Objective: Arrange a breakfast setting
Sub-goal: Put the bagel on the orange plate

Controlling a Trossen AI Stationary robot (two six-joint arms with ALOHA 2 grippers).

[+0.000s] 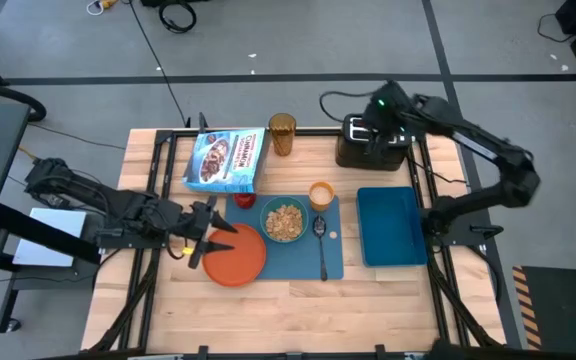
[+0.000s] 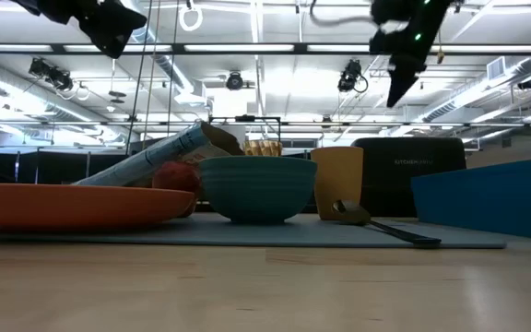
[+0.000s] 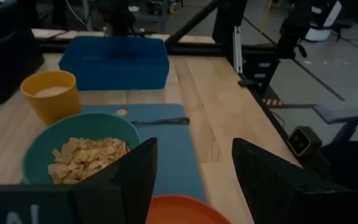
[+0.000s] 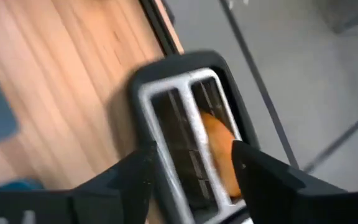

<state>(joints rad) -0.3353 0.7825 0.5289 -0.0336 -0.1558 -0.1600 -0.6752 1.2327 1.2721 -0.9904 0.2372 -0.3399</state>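
The blue placemat (image 1: 298, 250) lies at the table's centre. On it sit the teal bowl (image 1: 284, 220) (filled with cereal flakes), the small orange cup (image 1: 321, 194) at the bowl's 1 o'clock, and the metal spoon (image 1: 321, 240) at its 3 o'clock. The orange plate (image 1: 234, 254) overlaps the mat's edge at the bowl's 8 o'clock. The red apple (image 1: 243, 199) is at the bowl's 10 o'clock, touching the blue cereal box (image 1: 227, 160) that lies tilted.

The left gripper (image 1: 204, 236) hangs above the plate's 9 o'clock edge, its fingers spread apart and empty. The right gripper (image 4: 191, 163) hovers over the black toaster (image 1: 371, 148) at the table's 1 o'clock, fingers parted, with toast (image 4: 219, 146) in one slot.
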